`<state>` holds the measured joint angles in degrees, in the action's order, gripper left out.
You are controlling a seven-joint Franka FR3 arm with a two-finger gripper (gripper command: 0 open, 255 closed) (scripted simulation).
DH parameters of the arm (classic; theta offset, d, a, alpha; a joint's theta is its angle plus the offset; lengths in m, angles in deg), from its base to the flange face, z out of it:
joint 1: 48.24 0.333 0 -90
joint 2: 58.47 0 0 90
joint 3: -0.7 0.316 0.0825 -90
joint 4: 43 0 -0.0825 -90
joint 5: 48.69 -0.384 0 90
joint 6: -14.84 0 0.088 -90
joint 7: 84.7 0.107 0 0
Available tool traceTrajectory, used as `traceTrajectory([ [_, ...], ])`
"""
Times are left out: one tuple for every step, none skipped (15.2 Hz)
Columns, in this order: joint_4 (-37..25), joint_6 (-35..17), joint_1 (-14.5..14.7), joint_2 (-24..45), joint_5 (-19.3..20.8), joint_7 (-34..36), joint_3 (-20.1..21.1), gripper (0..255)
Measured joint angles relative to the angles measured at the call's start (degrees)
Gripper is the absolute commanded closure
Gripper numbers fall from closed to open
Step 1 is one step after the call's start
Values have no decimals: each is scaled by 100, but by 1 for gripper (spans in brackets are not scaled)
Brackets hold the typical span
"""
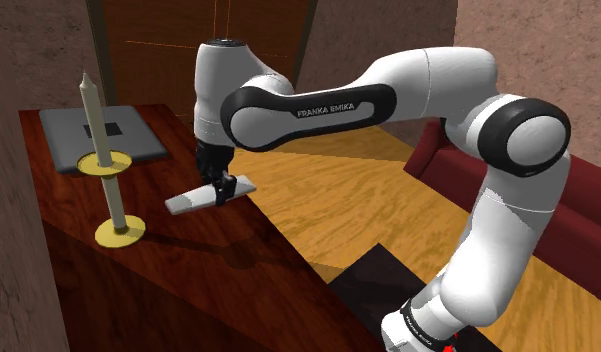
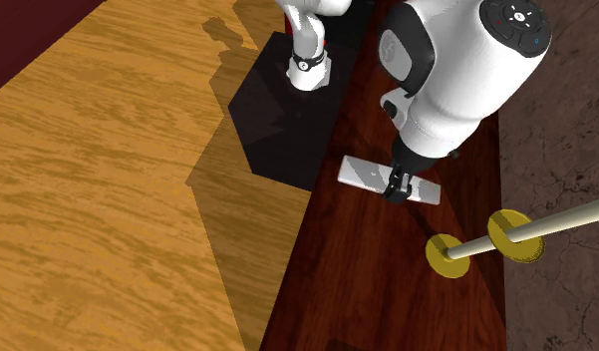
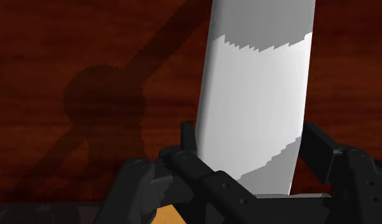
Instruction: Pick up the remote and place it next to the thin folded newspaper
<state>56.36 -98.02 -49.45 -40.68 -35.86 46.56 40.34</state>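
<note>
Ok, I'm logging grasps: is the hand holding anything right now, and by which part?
Yes. The hand is shut on the pale grey remote, clasping it across its width by the two long edges, a little off the middle.

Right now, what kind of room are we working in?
Probably a living room: a dark red sofa beyond the arm, a wood floor, and a candlestick on the dark wooden table.
</note>
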Motion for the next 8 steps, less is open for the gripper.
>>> traceTrajectory([
  [171, -74, 15, -114, -58, 75, 51, 255],
  [330, -121, 15, -248, -134, 121, 102, 255],
  [518, -195, 9, -390, -216, 165, 153, 255],
  [572, -188, 63, -463, -259, 260, 207, 255],
  [692, -225, 103, -565, -321, 350, 266, 255],
  [832, -279, 136, -669, -385, 429, 321, 255],
  [935, -329, 164, -738, -429, 491, 362, 255],
  [1015, -334, 206, -835, -493, 572, 420, 255],
])
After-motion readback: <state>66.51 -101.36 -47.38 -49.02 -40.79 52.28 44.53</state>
